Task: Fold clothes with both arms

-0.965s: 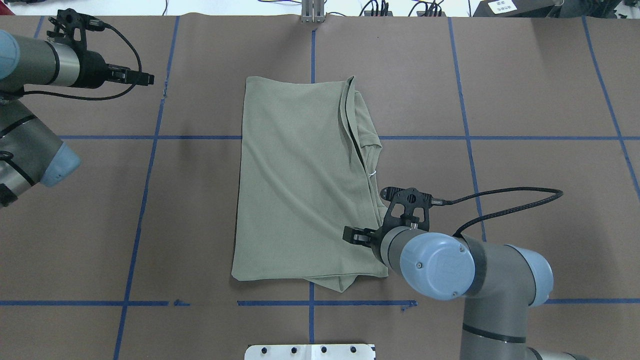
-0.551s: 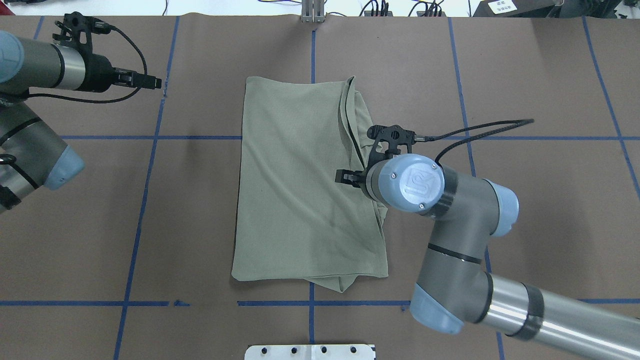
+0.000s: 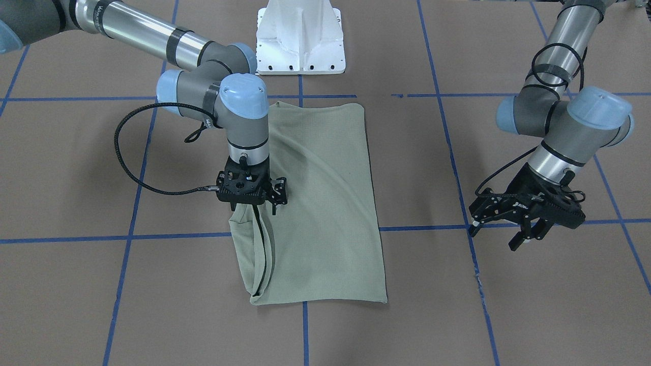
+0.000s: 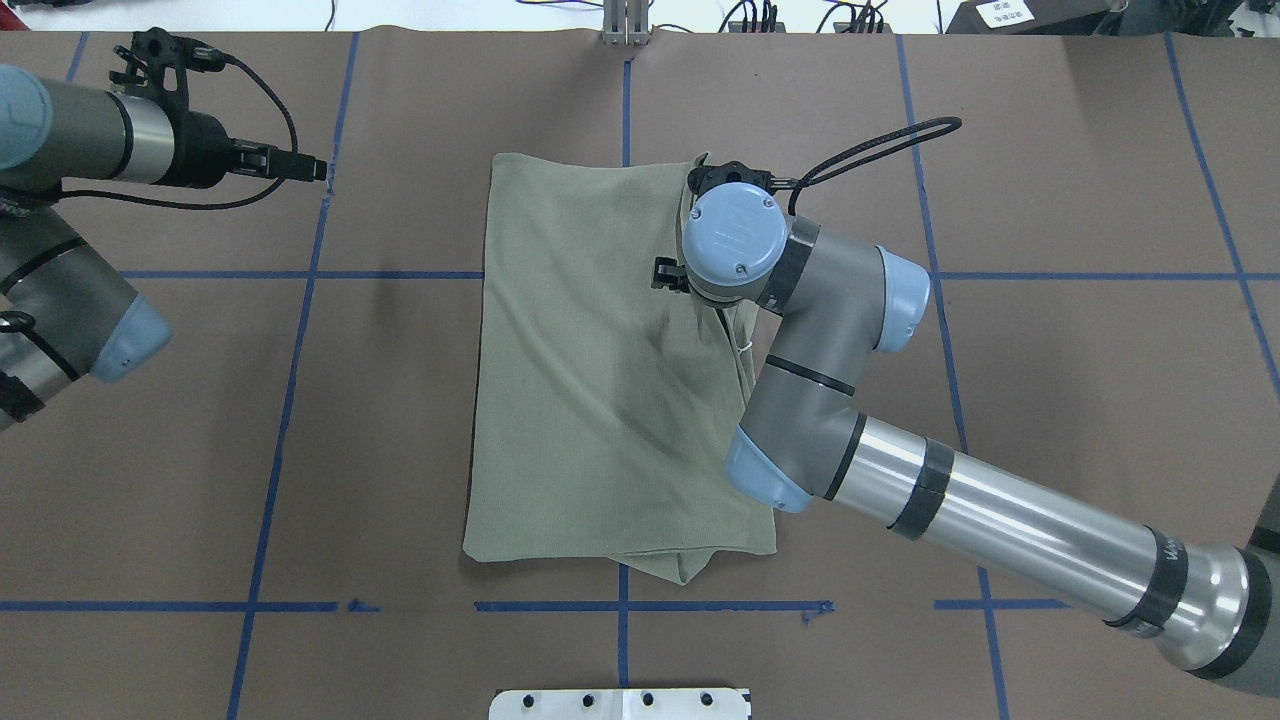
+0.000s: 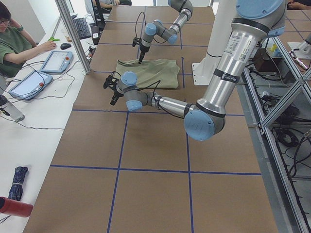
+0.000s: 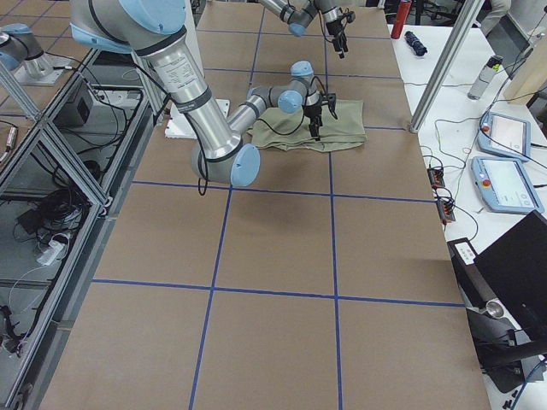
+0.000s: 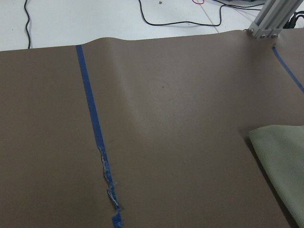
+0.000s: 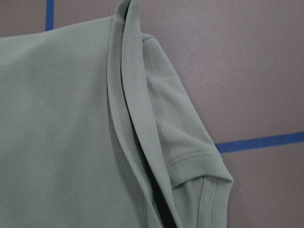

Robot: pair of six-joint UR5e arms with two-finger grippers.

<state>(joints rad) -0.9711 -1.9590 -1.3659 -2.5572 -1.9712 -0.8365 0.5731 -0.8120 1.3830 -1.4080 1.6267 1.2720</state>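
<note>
Pointing straight down over the shirt's (image 3: pixel 325 203) layered right edge, right gripper (image 3: pixel 253 203) wide open, left gripper (image 3: pixel 494 235) hanging spread wide toward the table's (image 4: pixel 1050 150) far-left corner, shirt lying folded mid-table.

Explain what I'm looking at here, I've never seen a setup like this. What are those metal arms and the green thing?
These are two robot arms at a brown table marked with blue tape lines. Each arm ends in a black two-finger gripper. Two pictures look down on the table, one from behind the robot and one facing it. Two look along the table from its ends, and two come from cameras on the wrists. A sage-green shirt lies folded lengthwise on the table. The right gripper points down over the shirt's collar edge; it is open and grips no cloth. The left gripper hangs open over bare table, holding nothing. The white block stands at the table's edge between the arms.
</note>
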